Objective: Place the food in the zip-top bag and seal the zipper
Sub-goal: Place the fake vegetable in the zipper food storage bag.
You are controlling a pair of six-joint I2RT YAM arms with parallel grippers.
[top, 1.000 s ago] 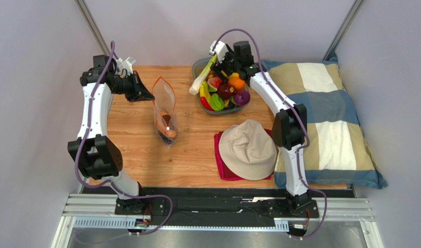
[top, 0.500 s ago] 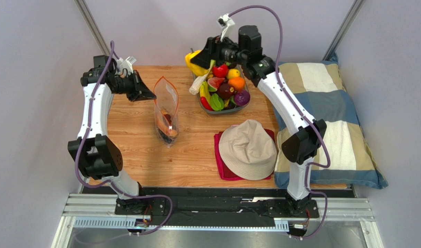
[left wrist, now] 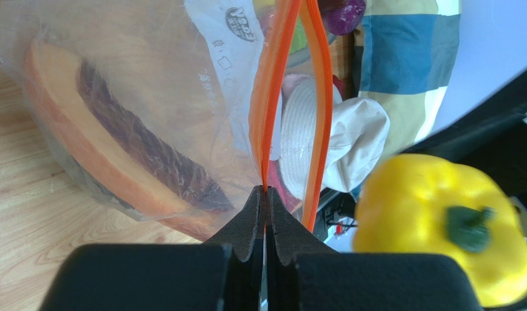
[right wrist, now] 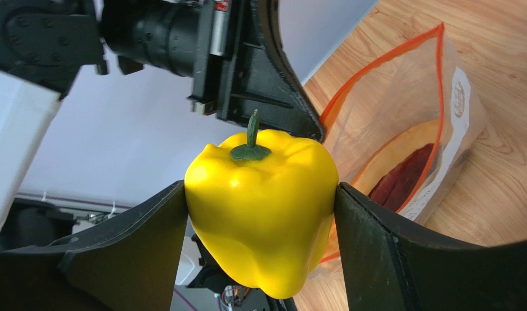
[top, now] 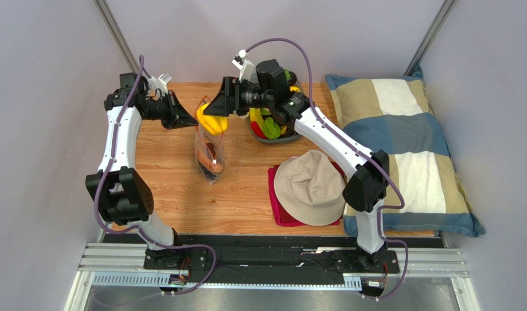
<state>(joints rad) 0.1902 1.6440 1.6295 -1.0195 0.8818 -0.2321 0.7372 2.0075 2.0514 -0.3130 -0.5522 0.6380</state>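
The clear zip-top bag (top: 207, 146) stands on the wooden table with its orange zipper (left wrist: 270, 97) parted at the mouth. An orange food piece (left wrist: 91, 136) lies inside it. My left gripper (top: 187, 120) is shut on the bag's rim at the zipper (left wrist: 266, 191), holding the mouth up. My right gripper (top: 212, 120) is shut on a yellow pepper (right wrist: 262, 207) and holds it in the air just over the bag's mouth (right wrist: 402, 84). The pepper also shows in the left wrist view (left wrist: 444, 220). More food sits in the grey bowl (top: 270, 127).
A beige hat (top: 309, 186) lies on a red cloth (top: 273, 194) at the front right of the table. A striped pillow (top: 408, 149) fills the right side. The grey bowl stands right of the bag, partly hidden by my right arm.
My right gripper lifted the yellow pepper out of the bowl and carried it left to above the bag's mouth. My left gripper kept its hold on the bag's rim.
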